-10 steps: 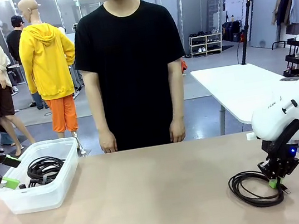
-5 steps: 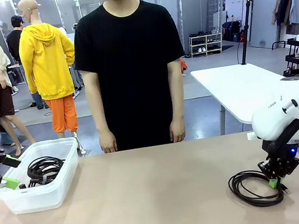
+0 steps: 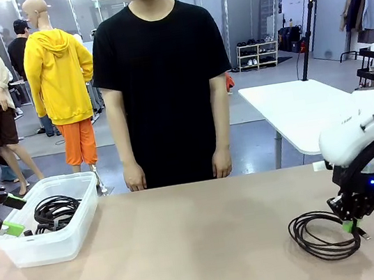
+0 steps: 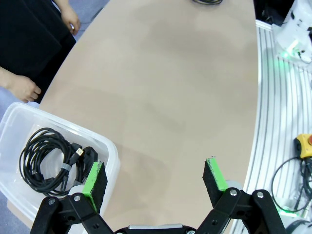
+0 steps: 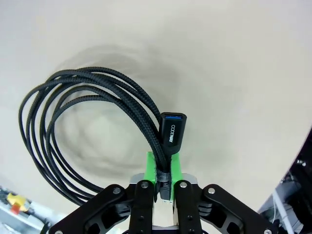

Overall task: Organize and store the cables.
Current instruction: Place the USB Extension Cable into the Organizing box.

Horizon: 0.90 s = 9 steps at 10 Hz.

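Observation:
A black coiled cable [image 3: 322,235] is held just above the table's right front, and my right gripper [image 3: 350,225] is shut on its right side. In the right wrist view the green pads [image 5: 166,164] pinch the braided strands just below a black plug [image 5: 173,132], and the cable's loops [image 5: 63,122] hang out to the left. A clear plastic bin [image 3: 44,247] at the left holds more coiled cables [image 3: 55,210]. My left gripper [image 3: 3,216] hovers open beside the bin's left edge. In the left wrist view its fingers [image 4: 94,178] spread wide over the bin's corner, near the coiled cables [image 4: 48,158].
A person in a black shirt stands at the far side, hands [image 3: 136,183] hanging by the table edge. Bare tabletop [image 3: 195,244] stretches between the bin and the right-hand coil. The robot's base rails [image 4: 273,122] run along the near side.
My right arm has shifted slightly to the right and up, lifting the coil a little with it. The left arm has stayed still.

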Each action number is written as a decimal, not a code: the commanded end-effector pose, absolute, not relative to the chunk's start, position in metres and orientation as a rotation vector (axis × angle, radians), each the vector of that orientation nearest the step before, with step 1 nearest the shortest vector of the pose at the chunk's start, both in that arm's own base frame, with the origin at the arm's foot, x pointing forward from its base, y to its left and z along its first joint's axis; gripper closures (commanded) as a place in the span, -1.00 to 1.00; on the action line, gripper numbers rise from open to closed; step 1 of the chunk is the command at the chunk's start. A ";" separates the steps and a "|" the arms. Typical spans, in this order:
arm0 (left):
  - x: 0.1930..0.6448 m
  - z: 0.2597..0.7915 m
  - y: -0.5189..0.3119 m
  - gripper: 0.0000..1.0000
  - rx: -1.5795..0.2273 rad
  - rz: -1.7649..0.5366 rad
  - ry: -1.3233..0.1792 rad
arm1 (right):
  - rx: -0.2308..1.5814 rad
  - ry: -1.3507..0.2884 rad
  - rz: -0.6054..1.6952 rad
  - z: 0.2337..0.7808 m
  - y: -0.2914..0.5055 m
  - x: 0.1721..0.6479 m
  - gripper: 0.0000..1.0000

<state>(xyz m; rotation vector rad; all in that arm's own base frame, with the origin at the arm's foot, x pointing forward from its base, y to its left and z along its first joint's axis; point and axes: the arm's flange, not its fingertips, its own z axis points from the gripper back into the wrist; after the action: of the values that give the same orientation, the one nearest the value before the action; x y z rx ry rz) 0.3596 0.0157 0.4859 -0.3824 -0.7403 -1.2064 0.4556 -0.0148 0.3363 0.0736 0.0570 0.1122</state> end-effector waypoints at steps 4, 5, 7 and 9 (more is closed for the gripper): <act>0.361 0.488 0.016 -1.00 -0.386 -1.194 -0.734 | 0.163 0.079 -0.038 0.400 0.030 0.439 0.74; 0.361 0.488 0.016 -1.00 -0.386 -1.194 -0.734 | 0.157 0.052 -0.043 0.404 0.049 0.439 0.74; 0.361 0.488 0.016 -1.00 -0.386 -1.194 -0.734 | 0.125 0.038 0.003 0.410 0.113 0.448 0.74; 0.361 0.488 0.016 -1.00 -0.386 -1.194 -0.734 | 0.110 0.011 0.048 0.417 0.183 0.464 0.74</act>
<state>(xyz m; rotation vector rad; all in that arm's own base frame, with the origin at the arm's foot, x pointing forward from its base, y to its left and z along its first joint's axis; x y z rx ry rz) 0.3597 0.0159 0.4860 -0.3823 -0.7406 -1.2059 0.4432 0.1610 0.4158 0.1330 0.0261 0.0575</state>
